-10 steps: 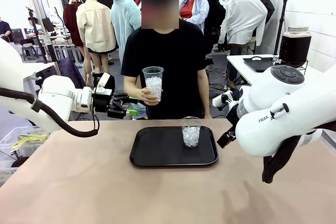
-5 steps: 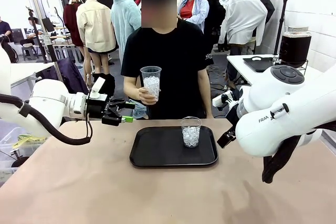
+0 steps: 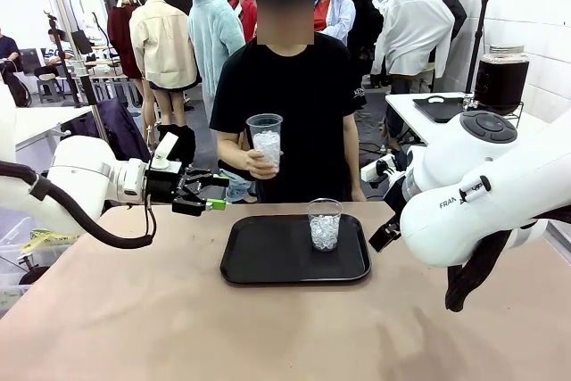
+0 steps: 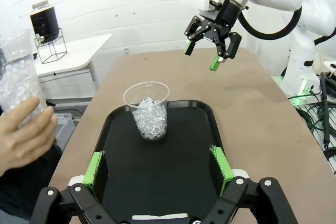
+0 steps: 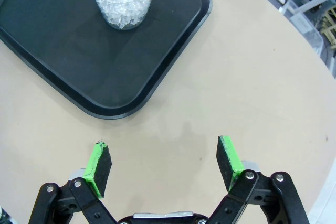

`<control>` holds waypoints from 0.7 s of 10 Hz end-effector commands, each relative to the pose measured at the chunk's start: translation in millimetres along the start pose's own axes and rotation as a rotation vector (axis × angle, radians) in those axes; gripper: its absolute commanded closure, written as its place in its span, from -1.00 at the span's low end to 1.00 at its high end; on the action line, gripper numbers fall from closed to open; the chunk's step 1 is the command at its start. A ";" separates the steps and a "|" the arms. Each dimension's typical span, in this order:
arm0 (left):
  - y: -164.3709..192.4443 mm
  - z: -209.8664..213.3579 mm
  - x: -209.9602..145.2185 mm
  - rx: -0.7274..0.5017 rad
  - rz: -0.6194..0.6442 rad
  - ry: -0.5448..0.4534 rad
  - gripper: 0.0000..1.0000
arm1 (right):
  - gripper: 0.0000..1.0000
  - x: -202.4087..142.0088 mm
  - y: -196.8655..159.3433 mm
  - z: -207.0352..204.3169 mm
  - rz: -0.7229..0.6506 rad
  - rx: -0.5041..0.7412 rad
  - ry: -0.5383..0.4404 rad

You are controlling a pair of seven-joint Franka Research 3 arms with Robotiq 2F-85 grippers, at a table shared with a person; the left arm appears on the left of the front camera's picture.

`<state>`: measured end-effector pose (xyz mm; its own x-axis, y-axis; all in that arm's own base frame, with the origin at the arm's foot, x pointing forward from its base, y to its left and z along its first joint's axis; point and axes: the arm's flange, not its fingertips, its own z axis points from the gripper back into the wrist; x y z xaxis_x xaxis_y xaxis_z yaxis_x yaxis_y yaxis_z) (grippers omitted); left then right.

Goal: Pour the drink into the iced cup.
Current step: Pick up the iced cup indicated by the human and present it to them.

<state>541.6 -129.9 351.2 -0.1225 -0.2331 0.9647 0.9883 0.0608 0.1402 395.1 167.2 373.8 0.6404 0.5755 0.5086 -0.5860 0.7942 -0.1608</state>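
Drink jar is parked on a side desk way off at the far right, well apart from the black tray. The iced cup stands upright on that tray. The person's hand holds a second cup of ice. The left gripper hovers left of the tray, jaws spread and empty. The right gripper hangs over bare desk beside the tray, jaws released too.

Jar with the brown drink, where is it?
In the front view, the jar stands at the far right on the white side table by the wall, behind the right arm.
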 end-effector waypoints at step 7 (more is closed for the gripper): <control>-19.3 6.2 20.5 0.237 0.045 0.169 -1.00 | -1.00 -0.2 0.5 -0.2 0.000 0.001 0.000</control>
<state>540.7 -121.1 357.1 -0.0959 -0.3196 0.9427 0.9726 0.1714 0.1570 395.1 167.2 373.8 0.6405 0.5755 0.5085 -0.5860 0.7942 -0.1608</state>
